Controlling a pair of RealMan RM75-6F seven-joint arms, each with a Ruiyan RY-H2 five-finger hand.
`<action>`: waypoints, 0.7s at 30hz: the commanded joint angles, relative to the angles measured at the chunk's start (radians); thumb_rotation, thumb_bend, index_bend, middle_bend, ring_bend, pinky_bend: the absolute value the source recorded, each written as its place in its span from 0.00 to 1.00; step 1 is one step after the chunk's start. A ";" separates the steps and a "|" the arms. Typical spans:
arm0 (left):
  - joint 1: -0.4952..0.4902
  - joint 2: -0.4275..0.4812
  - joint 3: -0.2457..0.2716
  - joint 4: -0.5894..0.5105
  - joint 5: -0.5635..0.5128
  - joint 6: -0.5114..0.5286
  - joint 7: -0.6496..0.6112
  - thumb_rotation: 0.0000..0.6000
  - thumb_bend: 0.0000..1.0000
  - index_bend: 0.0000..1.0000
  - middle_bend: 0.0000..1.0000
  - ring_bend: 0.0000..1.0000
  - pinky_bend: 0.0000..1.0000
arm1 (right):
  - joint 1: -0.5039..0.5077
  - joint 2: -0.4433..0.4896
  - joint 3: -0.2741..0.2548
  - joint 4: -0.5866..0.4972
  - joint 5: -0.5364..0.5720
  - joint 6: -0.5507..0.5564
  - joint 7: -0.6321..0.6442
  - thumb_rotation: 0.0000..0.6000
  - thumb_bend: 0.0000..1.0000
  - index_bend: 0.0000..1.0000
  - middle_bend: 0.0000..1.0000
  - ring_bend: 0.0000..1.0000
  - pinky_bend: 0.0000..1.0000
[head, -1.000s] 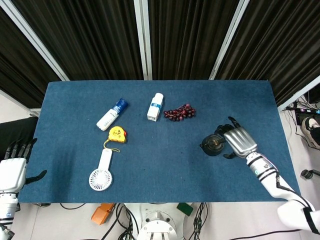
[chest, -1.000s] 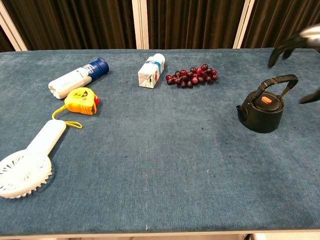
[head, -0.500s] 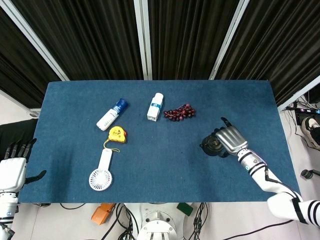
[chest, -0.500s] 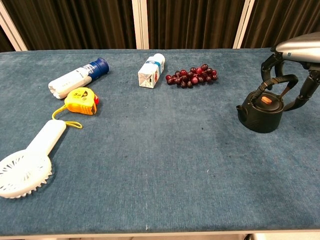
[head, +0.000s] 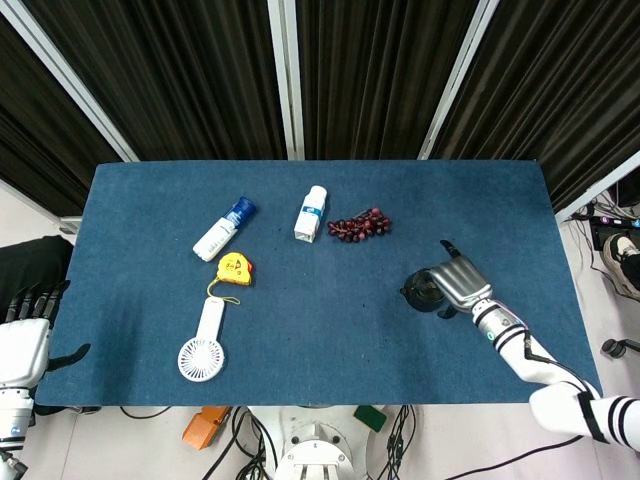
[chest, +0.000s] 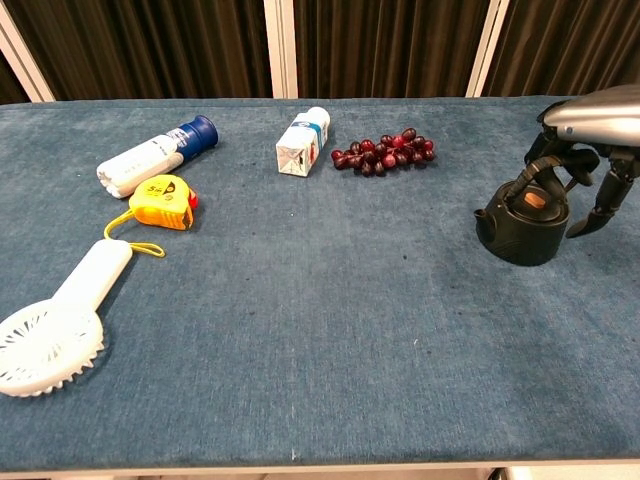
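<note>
Nearest us, our left hand (head: 22, 340) hangs off the table's (chest: 330, 330) near left corner, fingers spread, holding nothing. On the cloth lie a white fan (chest: 55, 325), then an orange tape measure (chest: 163, 202). At the right, the black kettle (chest: 522, 226) stands upright, and our right hand (chest: 590, 150) arches over its handle, fingers curled down around it; we cannot tell whether they grip. Farther back lie 1 bottle (chest: 155, 156), 1 carton (chest: 303, 142) and grapes (chest: 384, 150).
</note>
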 joint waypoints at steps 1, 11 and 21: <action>0.000 -0.001 0.000 0.002 -0.001 0.000 -0.001 1.00 0.16 0.07 0.10 0.02 0.00 | 0.004 -0.001 -0.005 -0.003 0.006 -0.006 0.001 1.00 0.13 0.72 0.63 0.67 0.09; -0.001 -0.003 -0.002 0.010 -0.004 -0.006 -0.008 1.00 0.16 0.07 0.10 0.02 0.00 | 0.014 -0.009 -0.011 0.003 0.015 -0.031 0.060 1.00 0.13 0.87 0.78 0.86 0.21; -0.002 -0.006 -0.002 0.016 -0.004 -0.009 -0.012 1.00 0.16 0.07 0.10 0.02 0.00 | 0.005 -0.002 0.009 0.020 -0.048 -0.024 0.205 1.00 0.05 1.00 0.97 1.00 0.31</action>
